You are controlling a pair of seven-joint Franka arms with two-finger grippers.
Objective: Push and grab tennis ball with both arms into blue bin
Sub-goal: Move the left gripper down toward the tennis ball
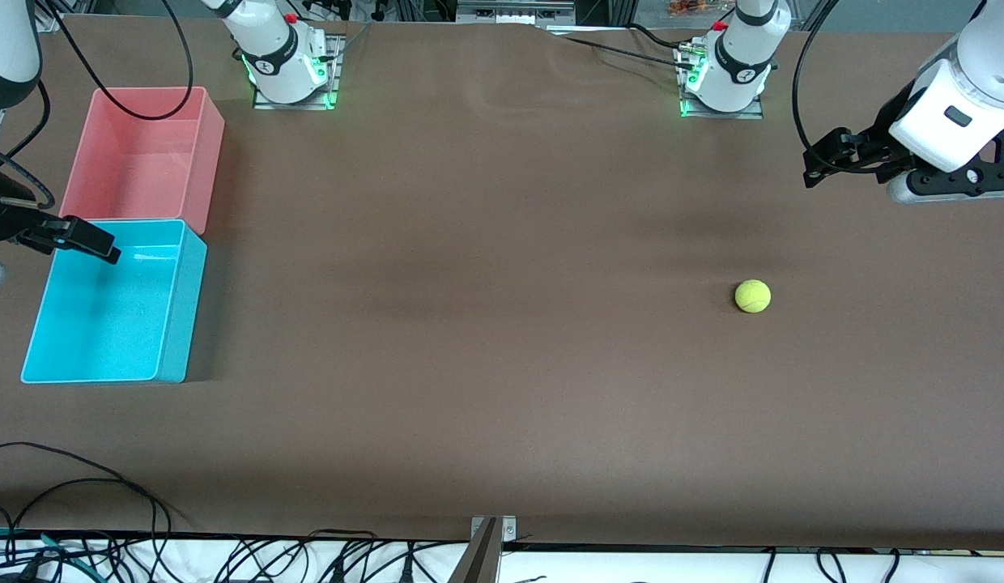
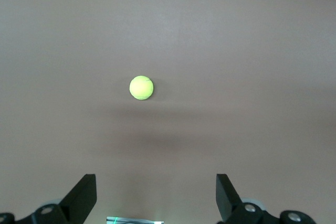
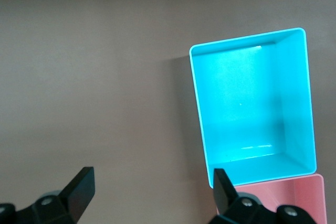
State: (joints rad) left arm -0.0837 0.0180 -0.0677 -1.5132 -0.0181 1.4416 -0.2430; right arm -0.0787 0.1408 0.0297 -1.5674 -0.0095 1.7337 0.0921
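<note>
The tennis ball [image 1: 752, 295] lies on the brown table toward the left arm's end; it also shows in the left wrist view [image 2: 141, 87]. My left gripper [image 1: 818, 166] hangs open and empty above the table, apart from the ball; its jaws [image 2: 156, 198] stand wide with bare table between them. The blue bin [image 1: 105, 324] stands empty at the right arm's end. My right gripper [image 1: 97, 241] is open and empty over the bin's rim, on the side next to the pink bin. In the right wrist view the gripper [image 3: 152, 192] is wide open beside the blue bin [image 3: 247, 103].
A pink bin [image 1: 146, 154] of the same size stands against the blue bin, farther from the front camera, and shows in the right wrist view [image 3: 283, 203]. Loose black cables [image 1: 81, 486] lie at the table's near edge.
</note>
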